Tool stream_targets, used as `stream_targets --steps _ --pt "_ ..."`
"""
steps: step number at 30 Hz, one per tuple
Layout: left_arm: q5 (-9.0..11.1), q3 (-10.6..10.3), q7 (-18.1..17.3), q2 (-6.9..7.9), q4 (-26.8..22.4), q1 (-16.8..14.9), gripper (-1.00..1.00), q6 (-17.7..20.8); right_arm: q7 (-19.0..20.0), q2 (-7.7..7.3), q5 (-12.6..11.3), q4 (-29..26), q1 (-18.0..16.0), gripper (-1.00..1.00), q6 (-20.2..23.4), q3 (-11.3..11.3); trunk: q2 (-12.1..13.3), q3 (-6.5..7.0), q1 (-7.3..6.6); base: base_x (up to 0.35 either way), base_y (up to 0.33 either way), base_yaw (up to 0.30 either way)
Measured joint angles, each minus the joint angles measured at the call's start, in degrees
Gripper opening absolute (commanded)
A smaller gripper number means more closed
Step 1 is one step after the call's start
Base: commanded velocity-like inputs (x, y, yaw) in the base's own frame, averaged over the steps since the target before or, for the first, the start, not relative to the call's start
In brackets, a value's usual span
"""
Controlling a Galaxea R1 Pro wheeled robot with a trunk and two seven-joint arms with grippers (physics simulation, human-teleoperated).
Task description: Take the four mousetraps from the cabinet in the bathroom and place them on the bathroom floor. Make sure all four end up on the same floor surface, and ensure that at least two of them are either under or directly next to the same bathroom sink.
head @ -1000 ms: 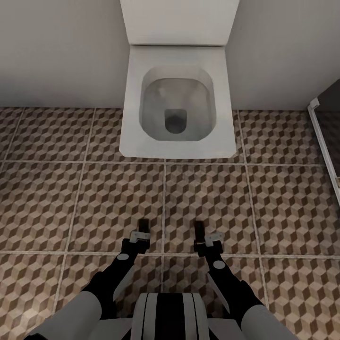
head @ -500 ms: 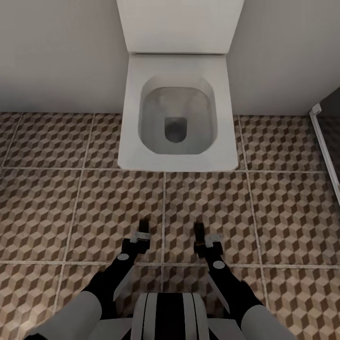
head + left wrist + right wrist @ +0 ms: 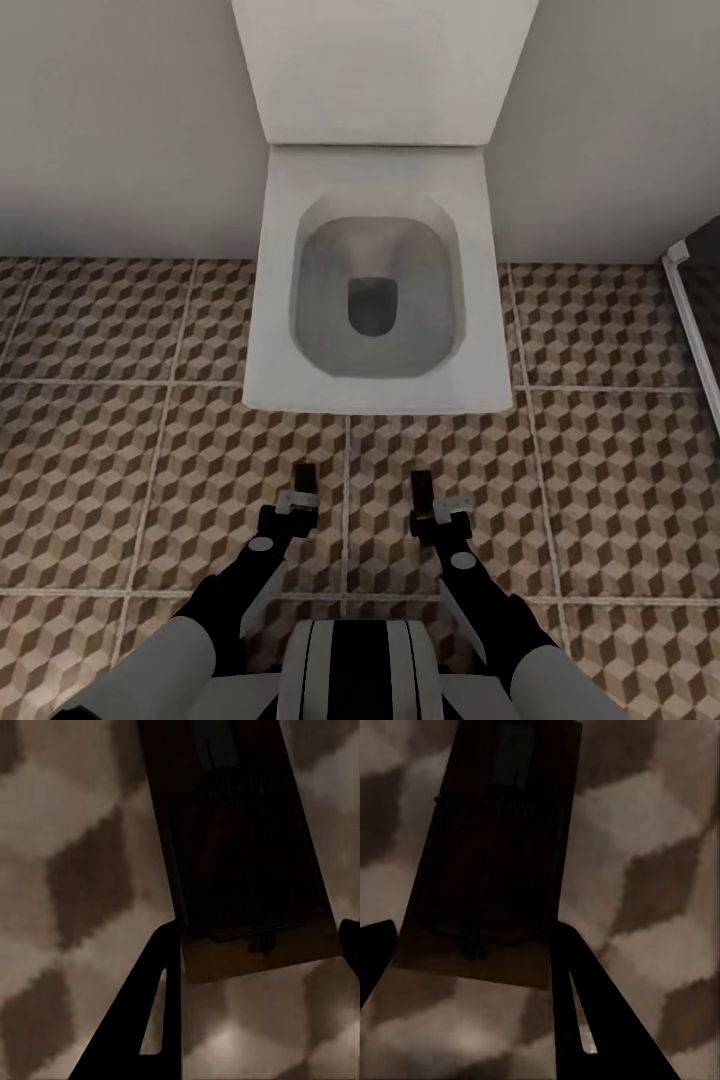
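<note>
The robot looked down at a white toilet in the upper middle of the head view, set against a pale wall. The bathroom floor with its brown and beige cube tiles filled the lower part of the frame. A white frame edge ran down the right side.

Both arms reached forward at the bottom of the frame, near the front of the toilet. The left gripper had its jaws clenched on one mousetrap, a dark wooden board with a black wire spring, seen from the left wrist over the tiles. The right gripper had its jaws clenched on another mousetrap, seen from the right wrist. Both boards hung above the floor, lying in shadow.
</note>
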Motion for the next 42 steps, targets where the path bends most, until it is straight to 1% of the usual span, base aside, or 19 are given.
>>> stream_targets --steps 13,18,41,42 --pt "0.0 0.0 -0.1 0.00 0.2 0.0 -1.00 0.0 0.0 0.03 0.0 0.0 0.0 -1.00 0.0 0.0 0.0 0.00 0.01 0.183 0.000 0.000" --pt "-0.1 0.0 -0.1 -0.01 0.5 0.0 -1.00 0.0 0.0 0.03 0.3 -0.1 0.0 -1.00 0.0 0.0 0.0 0.01 0.02 0.024 0.000 0.000" --pt "-0.2 -0.1 -0.1 -0.01 0.6 0.0 -1.00 0.0 0.0 0.02 0.3 -0.1 0.0 -1.00 0.0 0.0 0.0 0.01 0.02 0.000 0.000 0.000" --pt "-0.2 0.0 -0.1 -0.02 0.6 0.0 -1.00 0.0 0.0 0.01 0.3 -0.1 0.0 1.00 0.0 0.0 0.0 0.01 0.02 0.000 0.000 0.000"
